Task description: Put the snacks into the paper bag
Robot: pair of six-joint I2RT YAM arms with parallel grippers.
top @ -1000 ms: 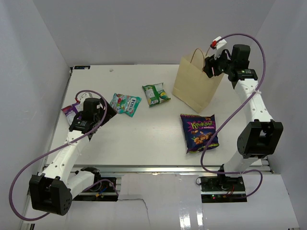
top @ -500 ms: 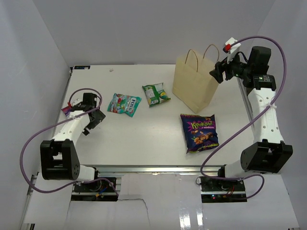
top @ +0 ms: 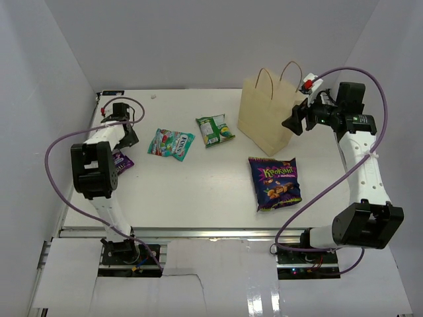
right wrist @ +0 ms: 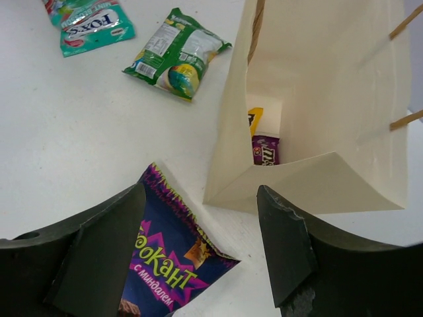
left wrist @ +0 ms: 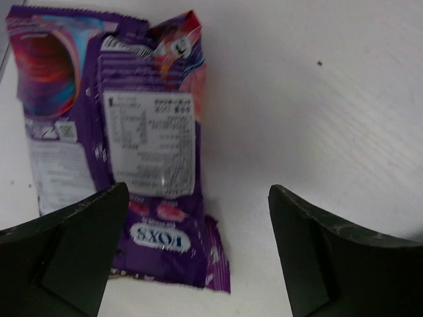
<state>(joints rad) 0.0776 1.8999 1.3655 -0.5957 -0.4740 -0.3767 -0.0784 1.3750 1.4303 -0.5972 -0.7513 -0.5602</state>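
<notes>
L gripper (left wrist: 198,198): jaws wide open, holding nothing, right by the small purple packet (left wrist: 119,132), which lies flat near the left edge of the table (top: 198,191). R gripper (right wrist: 201,195): jaws apart, nothing btwn them, up beside the paper bag (top: 264,122), not touching it. The bag stands upright near the back right corner w/ a yellow bar (right wrist: 255,119) & a dark purple bar (right wrist: 266,150) inside. The big purple bag (top: 275,183) lies flat just in front of it. The green pouch (top: 215,129) & teal pouch (top: 172,143) lie mid-table, towards the back.

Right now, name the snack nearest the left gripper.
The small purple Fox's packet, just before the left gripper; the teal pouch, green pouch and big purple bag lie farther off.
</notes>
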